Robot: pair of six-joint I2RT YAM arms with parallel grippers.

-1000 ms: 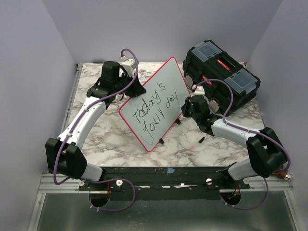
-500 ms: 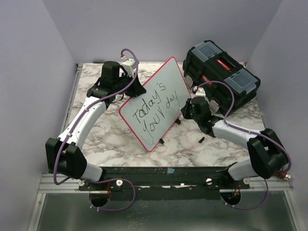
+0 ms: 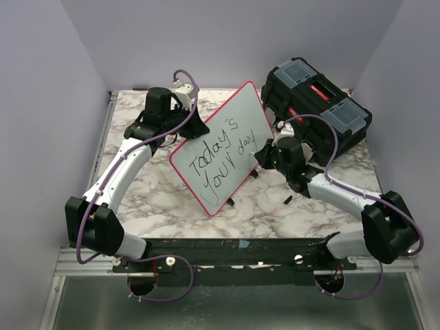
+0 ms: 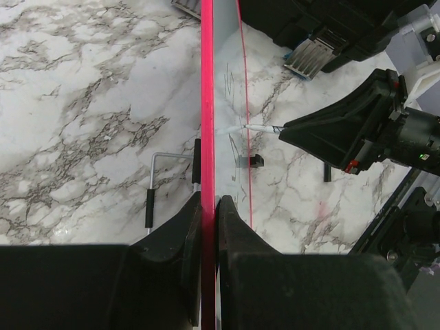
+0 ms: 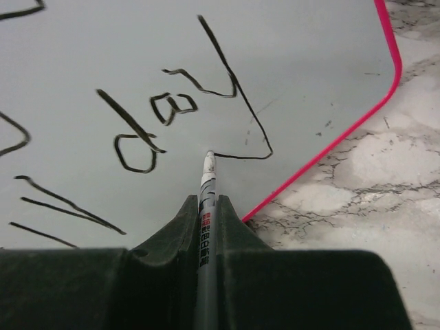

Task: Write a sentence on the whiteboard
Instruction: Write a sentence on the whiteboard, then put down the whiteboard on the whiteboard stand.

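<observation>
The whiteboard [image 3: 223, 148], white with a red-pink rim, stands tilted on the marble table. It carries the sentence [image 3: 214, 157] "Today's your day" in black in two lines. My left gripper [image 3: 180, 132] is shut on the board's left rim, which shows edge-on in the left wrist view [image 4: 207, 137]. My right gripper [image 3: 265, 152] is shut on a grey marker [image 5: 207, 199]. The marker's tip touches the board at the end of the tail of the "y" in "day" [image 5: 172, 106]. The marker also shows in the left wrist view [image 4: 258, 128].
A black toolbox [image 3: 315, 106] with grey latches stands at the back right, just behind my right arm. A small black cap [image 3: 287, 200] lies on the table near the right arm. The board's wire stand [image 4: 152, 185] shows behind the board.
My right gripper has moved the marker a little up and left along the board, finishing the tail of the "y". The left arm and the board have not moved.
</observation>
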